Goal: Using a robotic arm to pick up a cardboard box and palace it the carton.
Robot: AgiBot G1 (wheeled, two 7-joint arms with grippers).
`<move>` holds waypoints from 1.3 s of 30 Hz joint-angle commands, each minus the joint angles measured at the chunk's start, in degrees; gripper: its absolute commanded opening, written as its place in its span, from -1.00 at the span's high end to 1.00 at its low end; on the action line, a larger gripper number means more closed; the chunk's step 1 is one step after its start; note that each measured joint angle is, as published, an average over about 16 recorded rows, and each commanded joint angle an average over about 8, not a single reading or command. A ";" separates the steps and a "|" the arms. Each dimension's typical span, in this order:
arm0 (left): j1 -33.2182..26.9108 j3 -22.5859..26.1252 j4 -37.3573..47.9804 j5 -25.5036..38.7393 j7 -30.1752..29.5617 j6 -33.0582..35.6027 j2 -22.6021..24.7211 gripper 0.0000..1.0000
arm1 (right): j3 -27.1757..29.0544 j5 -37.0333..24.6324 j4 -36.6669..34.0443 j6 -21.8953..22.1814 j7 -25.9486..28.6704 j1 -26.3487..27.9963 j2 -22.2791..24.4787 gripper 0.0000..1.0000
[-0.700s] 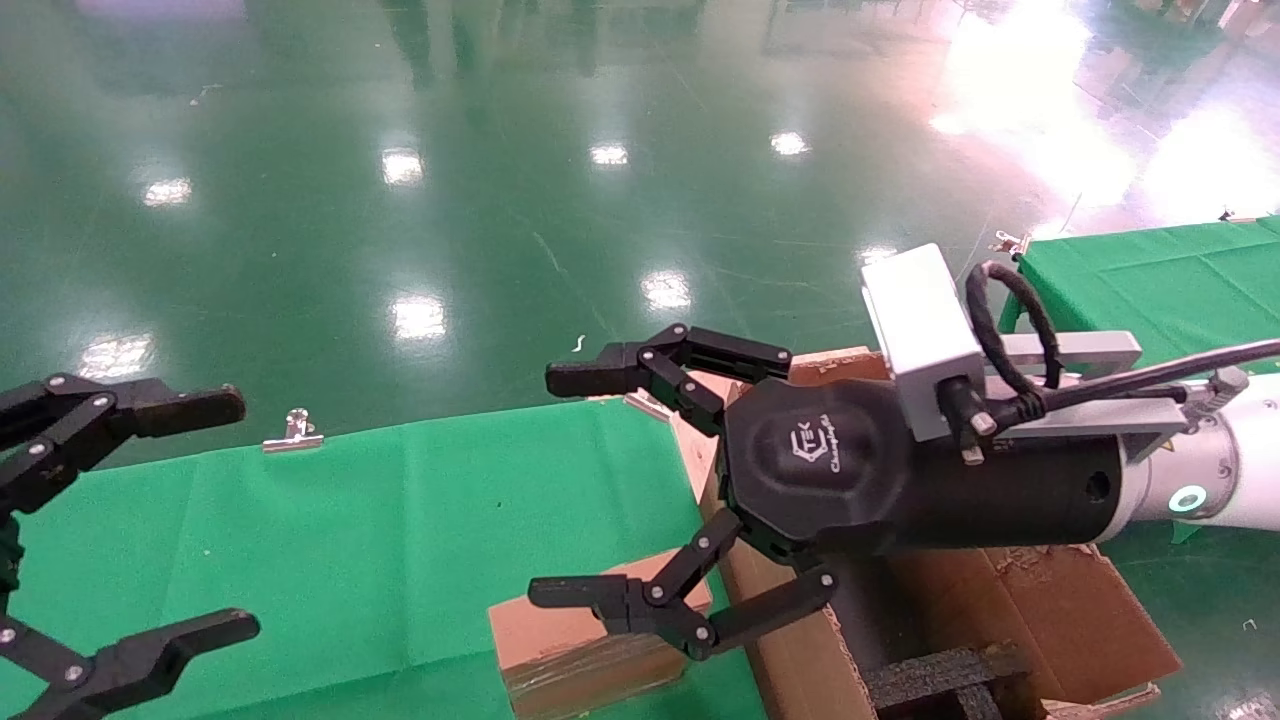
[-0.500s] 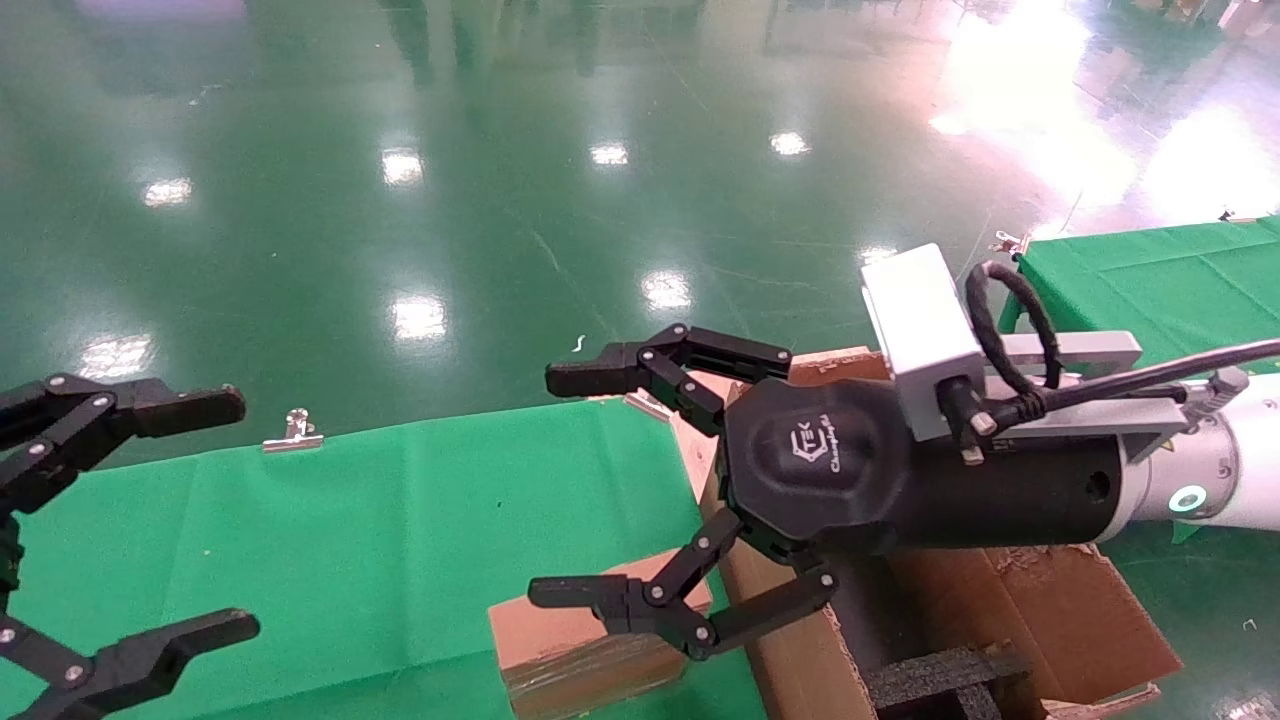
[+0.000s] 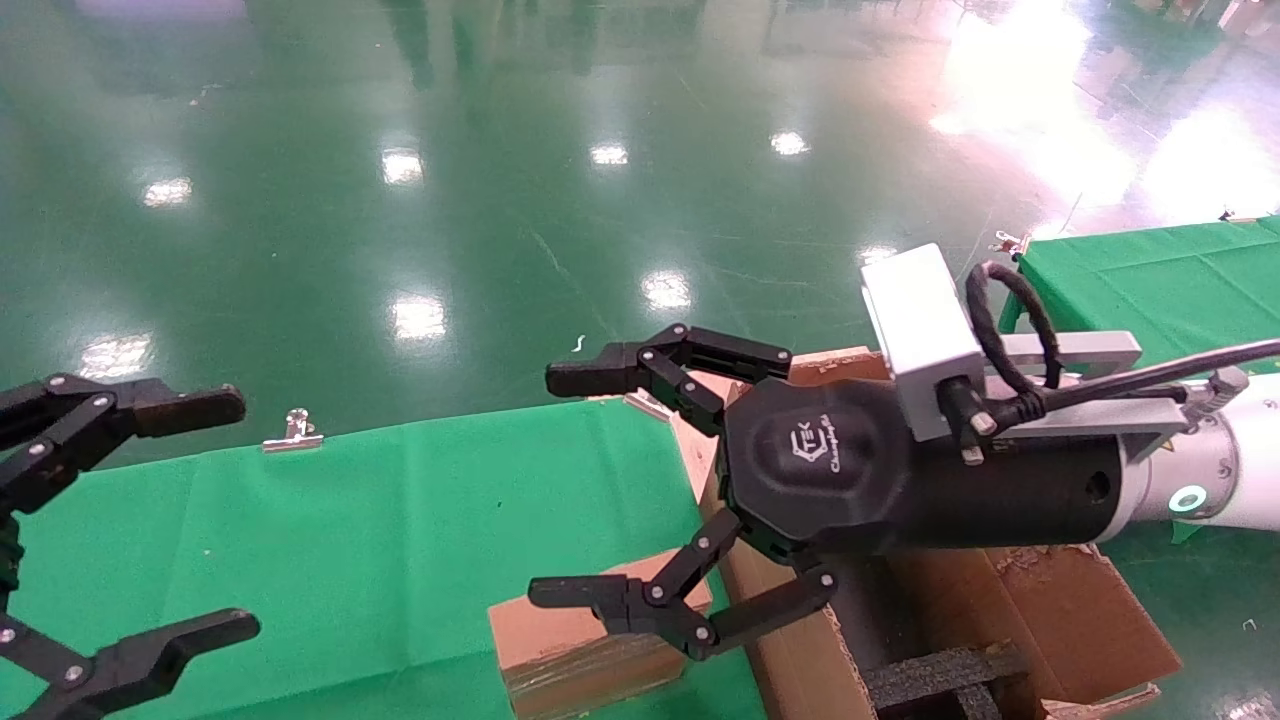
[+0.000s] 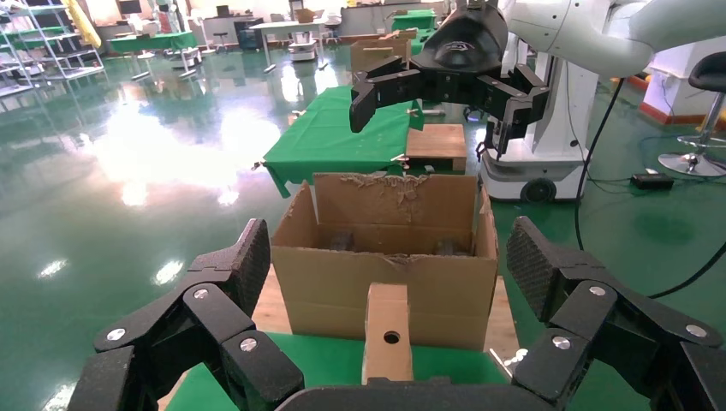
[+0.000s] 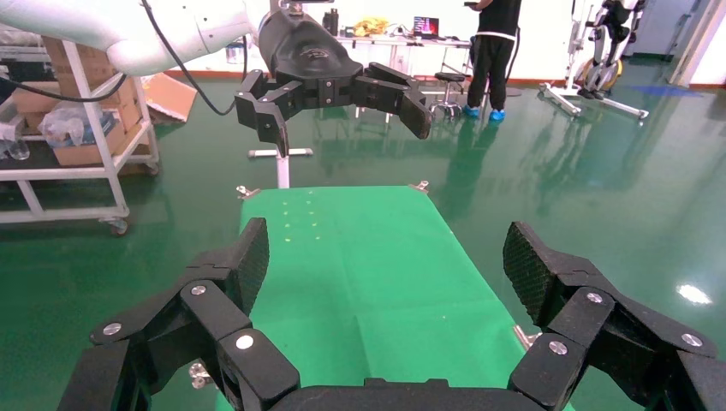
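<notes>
One cardboard box (image 3: 590,645), small, oblong, brown, with a round punched hole in the narrow face that shows in the left wrist view (image 4: 387,342) and clear tape wrapped over its near end; it lies on the green cloth (image 3: 400,520), just beside the carton's (image 3: 1050,610) outer wall and not yet inside it. Judged light and fairly stiff, though the thin walls would likely dent under a hard squeeze; the taped end looks slick, so the bare cardboard of the two long side faces, near the middle of their length, seems the better hold, with the pads set flat against them. One carton, large, corrugated, ragged flaps standing open, black foam insert (image 3: 940,680) inside. Right gripper (image 3: 575,485), on the white robotic arm (image 3: 1225,480) reaching out over the carton's mouth: fingers spread wide, empty, touching nothing; its lower fingertip hangs above the cardboard box's top face, and whether a gap remains there cannot be judged from the head view. Left gripper (image 3: 235,515), well apart from the carton on its far side of the cloth: fingers likewise spread wide, holding nothing, idle above the cloth and facing the carton. One metal clip (image 3: 293,432) on the cloth's far edge, away from the carton.
</notes>
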 commanded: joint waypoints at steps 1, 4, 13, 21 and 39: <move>0.00 0.00 0.00 0.00 0.00 0.00 0.00 1.00 | 0.02 0.02 0.02 0.00 0.00 -0.01 0.01 -1.00; 0.00 0.00 0.00 0.00 0.00 0.00 0.00 1.00 | -0.10 -0.14 -0.05 -0.07 0.01 0.08 -0.06 -1.00; -0.01 0.01 0.02 -0.01 0.01 0.00 0.00 1.00 | -4.55 -9.23 -0.05 -1.11 0.40 3.79 -1.38 -1.00; -0.01 0.02 0.02 -0.01 0.01 0.00 0.00 1.00 | -11.59 -23.15 -1.58 -3.23 -0.60 10.35 -5.20 -1.00; -0.02 0.05 0.02 -0.03 0.03 -0.01 -0.01 1.00 | -24.99 -44.70 -5.83 -3.66 -5.90 22.06 -14.65 -1.00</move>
